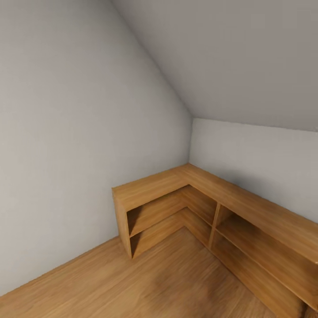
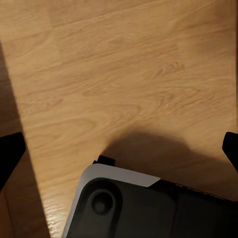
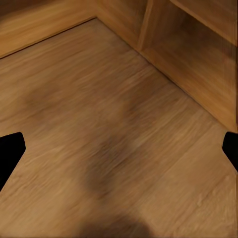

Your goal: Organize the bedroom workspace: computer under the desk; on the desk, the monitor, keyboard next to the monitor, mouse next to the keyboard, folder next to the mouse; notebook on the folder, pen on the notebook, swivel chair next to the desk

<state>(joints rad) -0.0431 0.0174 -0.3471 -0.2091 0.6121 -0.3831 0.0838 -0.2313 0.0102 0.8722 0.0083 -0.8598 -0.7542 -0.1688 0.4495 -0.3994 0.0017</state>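
None of the task's things can be placed from what we see here; we are facing a room corner with a low L-shaped wooden shelf unit (image 1: 212, 207) against grey walls (image 1: 79, 132), its open compartments bare, and a wooden floor (image 1: 145, 282) in front of it; so where the computer, monitor, keyboard, mouse, folder, notebook, pen, swivel chair and desk sit we cannot say.

In the left wrist view the left gripper (image 2: 119, 148) hangs over plain floor boards above a grey-and-black rounded part (image 2: 129, 203), which we take to be the robot's own base; its fingers (image 2: 10, 151) stand spread at either edge with nothing between them; the right gripper (image 3: 119, 148) likewise has its fingers (image 3: 10, 153) spread and empty, pointing at the floor near the foot of the shelf unit.

We judge that we are in transit; with both arms carrying nothing, no step is in hand, and we cannot tell how much of the arranging is done; finding the surface comes first.
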